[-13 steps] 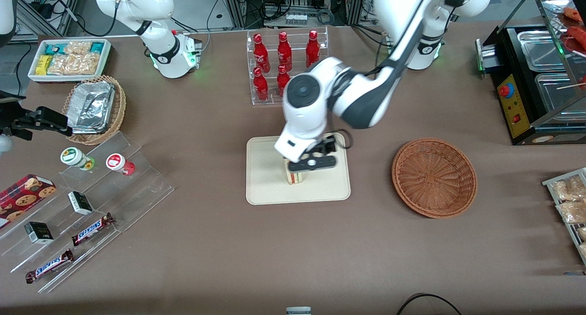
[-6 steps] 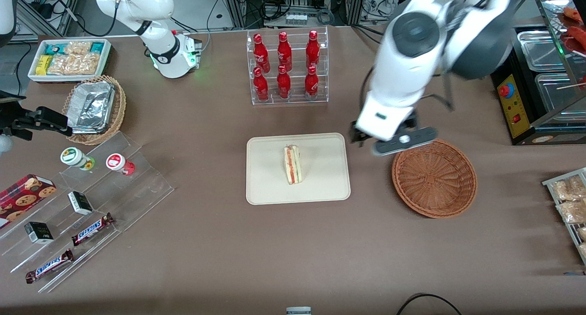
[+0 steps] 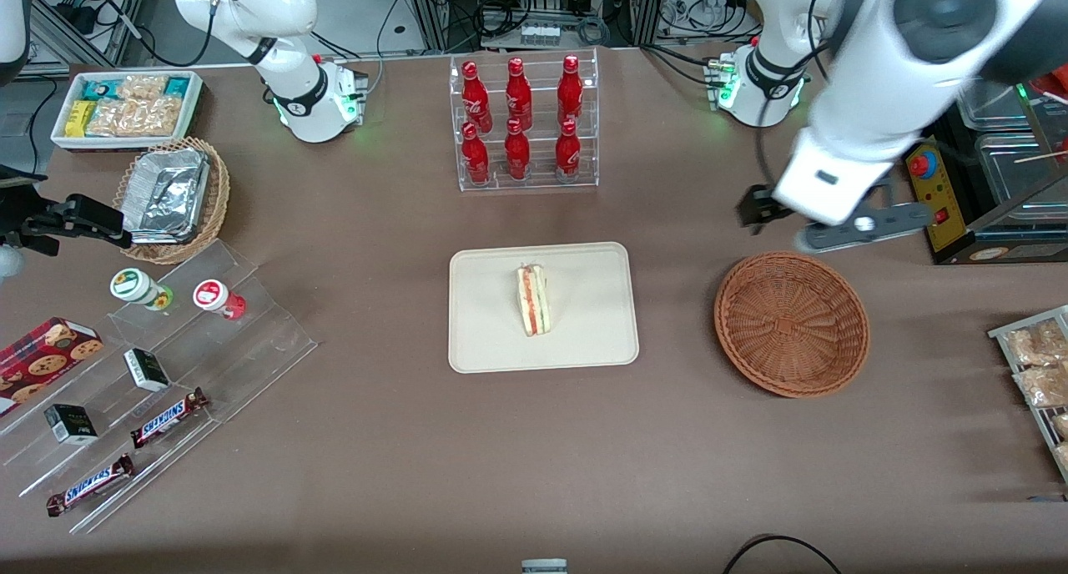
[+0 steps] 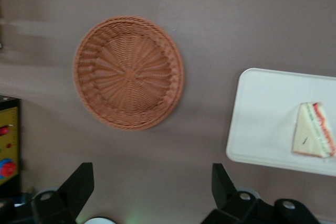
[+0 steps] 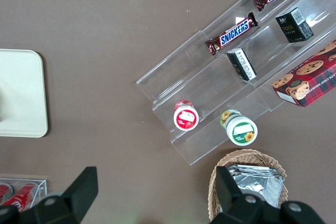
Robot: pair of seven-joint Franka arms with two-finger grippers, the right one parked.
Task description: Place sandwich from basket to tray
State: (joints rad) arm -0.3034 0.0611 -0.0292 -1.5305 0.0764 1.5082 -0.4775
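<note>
1. So, sandwich (image 3: pixel 534 299) lies on the tray (image 3: pixel 584 344), near the middle, nothing touching it. Basket (image 3: pixel 791 324) has nothing in it. I judge the placing itself done
2. My gripper (image 3: pixel 834 224) hangs high over the table, just past the basket rim on the side farther from the front camera, toward the working arm's end. It is well apart from the sandwich
3. Fingers (image 4: pixel 79 182) are spread wide in the left wrist view, table and basket visible in the gap, nothing held
4. Key relation: from the fingers, the sandwich lies off sideways toward the parked arm's end and a bit nearer the front camera, with the basket not between gripper and tray (image 4: pixel 262 124). Working arm is the nearer one by far
5. Sandwich long axis runs roughly toward and away from the front camera, narrow end nearer it, broad end farther. It sits parallel to the tray's short sides
6. Look of it: small wedge, pale bread faces, layered edge turned up toward the front camera showing red, orange and green stripes. In the wrist view (image 4: pixel 313 137) I see the white triangular face with the coloured band along one edge. Seems to rest stable, fully inside the rim
7. My call for the next move: no regrasp needed, just clear the arm away high. If I had to go back in, I'd set the fingers across the thin bread faces, not along the long axis
</note>
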